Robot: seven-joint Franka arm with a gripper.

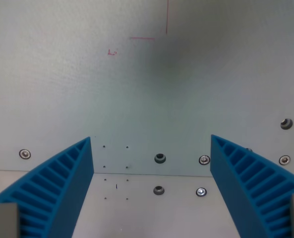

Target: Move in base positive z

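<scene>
Only faint red marks, perhaps a letter, and red lines stand on the grey plate; nothing is legible.

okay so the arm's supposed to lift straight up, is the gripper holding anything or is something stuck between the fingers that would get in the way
Nothing visible does. The gripper is open with nothing between its blue fingers; only the bare plate with bolts shows. The space above the arm is out of view.

Bench: matt, pale grey, smooth metal-like plate is seen
Fingers: blue ribbed plastic, matt
Screws: shiny metal
</scene>
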